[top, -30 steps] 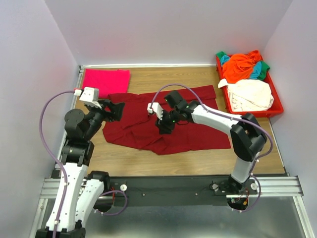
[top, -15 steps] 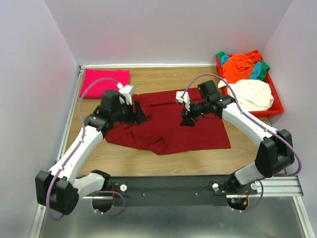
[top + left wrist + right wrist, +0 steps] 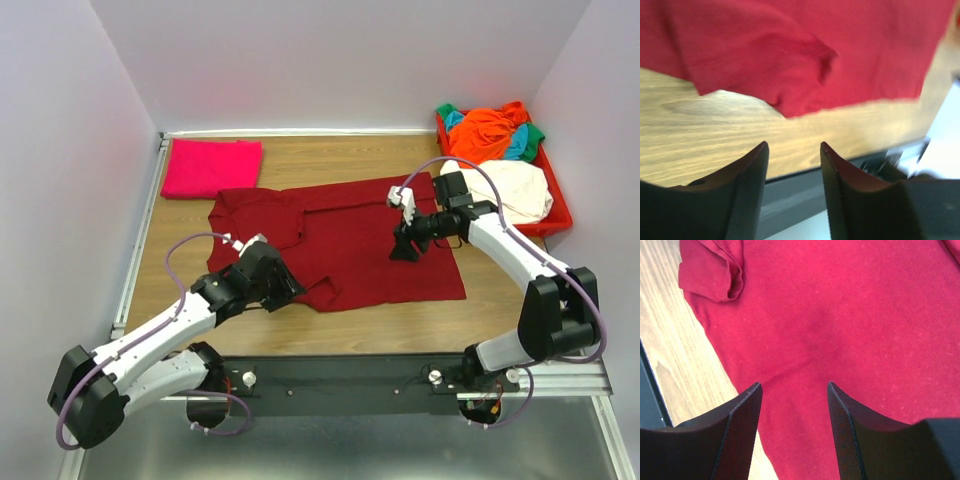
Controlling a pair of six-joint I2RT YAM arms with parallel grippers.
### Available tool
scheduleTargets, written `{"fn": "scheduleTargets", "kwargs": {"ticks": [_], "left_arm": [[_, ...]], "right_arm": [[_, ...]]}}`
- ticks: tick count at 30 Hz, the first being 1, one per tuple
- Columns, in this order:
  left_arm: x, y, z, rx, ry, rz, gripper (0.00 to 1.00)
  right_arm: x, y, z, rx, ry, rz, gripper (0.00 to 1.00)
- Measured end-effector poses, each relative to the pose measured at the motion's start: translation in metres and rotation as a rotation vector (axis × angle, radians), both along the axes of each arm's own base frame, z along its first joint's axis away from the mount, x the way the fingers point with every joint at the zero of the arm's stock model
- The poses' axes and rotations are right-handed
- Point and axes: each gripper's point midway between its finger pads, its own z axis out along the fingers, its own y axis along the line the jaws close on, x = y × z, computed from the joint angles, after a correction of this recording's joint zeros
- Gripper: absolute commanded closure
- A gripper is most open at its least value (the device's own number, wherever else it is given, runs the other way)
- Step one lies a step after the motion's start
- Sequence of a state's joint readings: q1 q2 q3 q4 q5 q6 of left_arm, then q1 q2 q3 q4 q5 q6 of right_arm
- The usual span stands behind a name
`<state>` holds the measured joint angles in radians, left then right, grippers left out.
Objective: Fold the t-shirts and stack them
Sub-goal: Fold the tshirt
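My left claw (image 3: 792,147) is open and empty at the maroon t-shirt's (image 3: 350,240) near hem. My right claw (image 3: 794,387) is open above it, gripping nothing.

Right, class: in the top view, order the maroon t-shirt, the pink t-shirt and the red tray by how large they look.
1. maroon t-shirt, spread out, clearly largest
2. red tray
3. pink t-shirt, folded, smallest
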<state>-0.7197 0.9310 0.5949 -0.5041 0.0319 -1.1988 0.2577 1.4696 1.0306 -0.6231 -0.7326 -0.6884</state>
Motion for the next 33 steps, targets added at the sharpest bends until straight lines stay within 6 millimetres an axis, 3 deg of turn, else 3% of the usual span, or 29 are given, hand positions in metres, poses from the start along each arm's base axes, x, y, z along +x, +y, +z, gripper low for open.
{"fn": "scheduleTargets", "kwargs": {"ticks": [4,8,17,27,33], "left_arm": [[0.012,0.006,-0.009,0.005,0.041,0.161,0.51],[0.023,0.014,-0.012,-0.016,0.057,0.308,0.45],[0.011,0.035,-0.064,0.072,0.176,0.450,0.44],[0.025,0.040,-0.074,0.083,0.170,0.526,0.51],[0.031,0.043,-0.073,0.105,0.153,0.533,0.60]], "right_arm": [[0.001,-0.004,0.003,0.015,-0.003,-0.012,0.38],[0.002,-0.009,0.002,0.016,0.000,-0.027,0.38],[0.002,-0.011,0.002,0.022,0.005,-0.033,0.38],[0.002,-0.012,0.001,0.033,0.012,-0.038,0.38],[0.003,-0.014,0.002,0.037,0.013,-0.042,0.38]]}}
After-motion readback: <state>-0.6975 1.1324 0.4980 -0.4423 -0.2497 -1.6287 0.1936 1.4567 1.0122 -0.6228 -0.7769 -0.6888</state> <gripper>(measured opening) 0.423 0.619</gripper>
